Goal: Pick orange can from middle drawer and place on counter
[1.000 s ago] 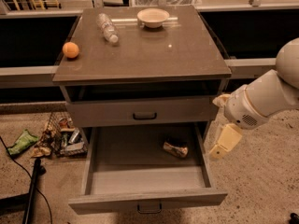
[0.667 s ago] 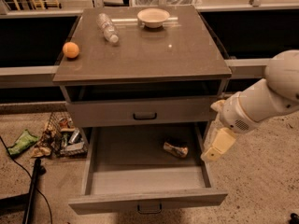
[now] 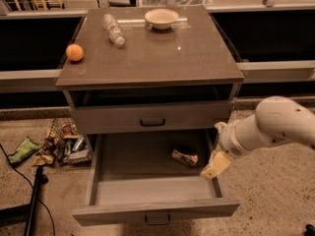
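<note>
orange can [image 3: 185, 157] lying in open middle drawer [image 3: 155, 207]
claw [image 3: 215, 166] over drawer's right wall, near can, not touching; grip open

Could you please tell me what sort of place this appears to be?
Probably an office break area or test room: a counter holding a bowl and bottle, litter on the floor. The gripper hangs by the open middle drawer.
</note>
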### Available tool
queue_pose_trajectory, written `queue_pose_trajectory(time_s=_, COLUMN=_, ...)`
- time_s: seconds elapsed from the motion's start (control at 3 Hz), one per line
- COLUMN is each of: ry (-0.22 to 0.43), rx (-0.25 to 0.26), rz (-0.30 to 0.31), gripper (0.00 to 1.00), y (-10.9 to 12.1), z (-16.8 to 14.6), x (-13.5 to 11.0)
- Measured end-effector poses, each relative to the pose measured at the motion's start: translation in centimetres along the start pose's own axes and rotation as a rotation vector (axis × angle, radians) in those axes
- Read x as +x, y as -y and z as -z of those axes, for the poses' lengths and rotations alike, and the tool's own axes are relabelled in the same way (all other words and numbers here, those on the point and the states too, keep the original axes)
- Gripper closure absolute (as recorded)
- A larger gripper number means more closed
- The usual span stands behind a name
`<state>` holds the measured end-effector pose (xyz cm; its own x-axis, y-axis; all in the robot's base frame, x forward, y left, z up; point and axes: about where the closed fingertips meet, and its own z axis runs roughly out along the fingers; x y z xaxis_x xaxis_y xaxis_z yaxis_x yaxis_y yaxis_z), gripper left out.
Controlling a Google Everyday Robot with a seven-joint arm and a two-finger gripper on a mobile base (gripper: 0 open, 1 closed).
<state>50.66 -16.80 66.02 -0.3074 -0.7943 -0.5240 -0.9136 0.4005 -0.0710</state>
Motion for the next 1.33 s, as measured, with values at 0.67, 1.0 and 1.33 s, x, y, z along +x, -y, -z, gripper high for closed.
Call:
queue_pose_trajectory(time_s=0.67, ry=0.069, rx=0.016, rz=0.003, gripper=0.00, y=0.8, z=-4.7, x=1.4)
queue_pose_trajectory(time_s=1.0, ry=0.057, rx=0.022, rz=0.017, gripper=0.00, y=1.5, z=-6.0, x=1.9)
queue_pose_trajectory(time_s=1.33, ry=0.072, rx=0.034, rz=0.025, gripper=0.00, y=3.8, z=-9.0, x=2.7)
